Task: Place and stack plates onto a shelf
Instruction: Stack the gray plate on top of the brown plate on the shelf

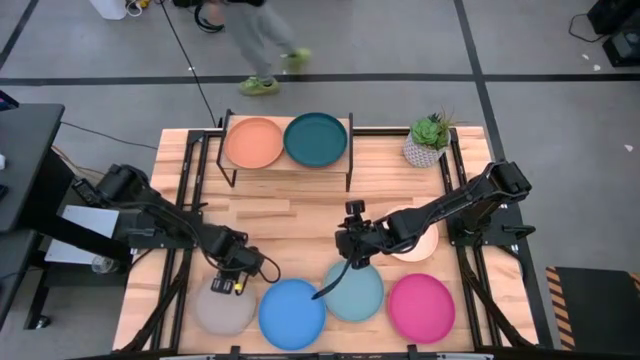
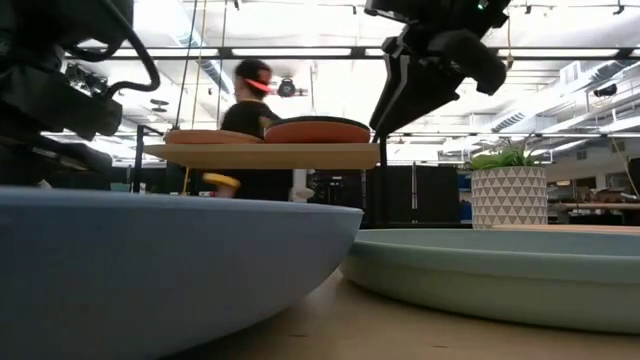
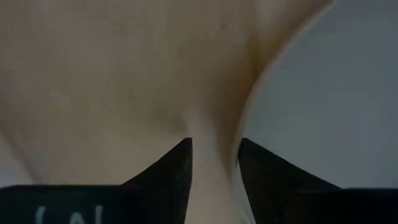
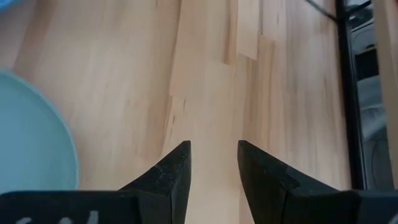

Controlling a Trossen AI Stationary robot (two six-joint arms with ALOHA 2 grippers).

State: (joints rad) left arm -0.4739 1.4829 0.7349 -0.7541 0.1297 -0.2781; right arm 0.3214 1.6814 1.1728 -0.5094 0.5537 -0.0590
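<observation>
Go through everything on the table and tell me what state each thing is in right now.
orange plate: on the shelf
dark teal plate: on shelf, beside orange
grey plate: on table, left pincer at its rim
blue plate: on table
light teal plate: on table
magenta plate: on table
right pincer: open, empty

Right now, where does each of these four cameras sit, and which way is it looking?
High view: overhead, looking straight down on both arms and the raised light-wood shelf.
Low view: tabletop height, looking level past the round light teal plate towards the shelf; an arm hangs above.
Left wrist view: pincer close over a tan plate rim.
Right wrist view: pincer above bare wood, beside the same light teal plate.
</observation>
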